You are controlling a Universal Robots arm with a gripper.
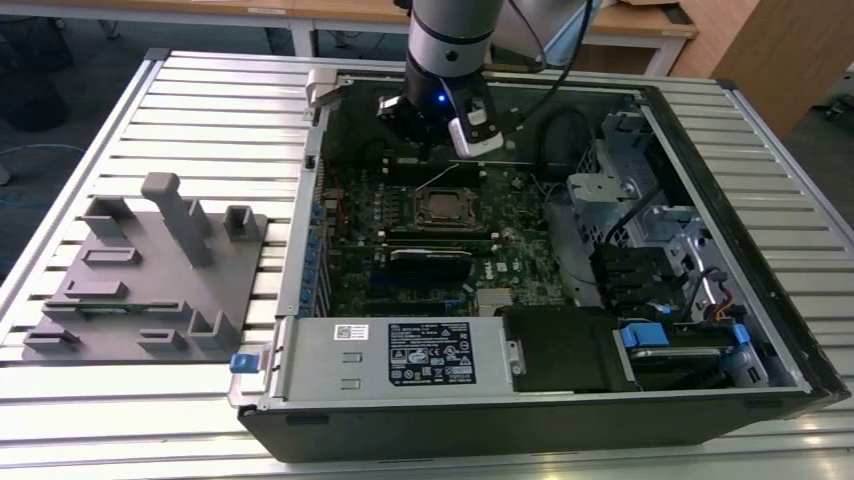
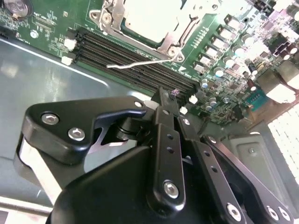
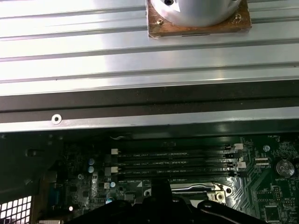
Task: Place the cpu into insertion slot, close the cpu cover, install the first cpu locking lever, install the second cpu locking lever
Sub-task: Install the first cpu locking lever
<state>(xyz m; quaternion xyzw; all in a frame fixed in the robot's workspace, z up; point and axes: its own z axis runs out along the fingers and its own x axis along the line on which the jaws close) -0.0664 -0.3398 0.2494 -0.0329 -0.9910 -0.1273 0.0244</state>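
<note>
- The cpu [image 2: 148,16], a flat dull-silver square, is sitting in the metal-rimmed insertion slot [image 2: 110,21].
- Black gripper [image 2: 167,95] is hovering nearby, clenched, empty.
- Second wrist view is showing a thin wire lever [image 2: 140,62].

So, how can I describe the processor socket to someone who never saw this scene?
Find the open computer case and the green circuit board inside it. Near the board's middle sits the socket: square with a silvery metal rim, while the memory slots beside it are long, narrow and black.
</note>
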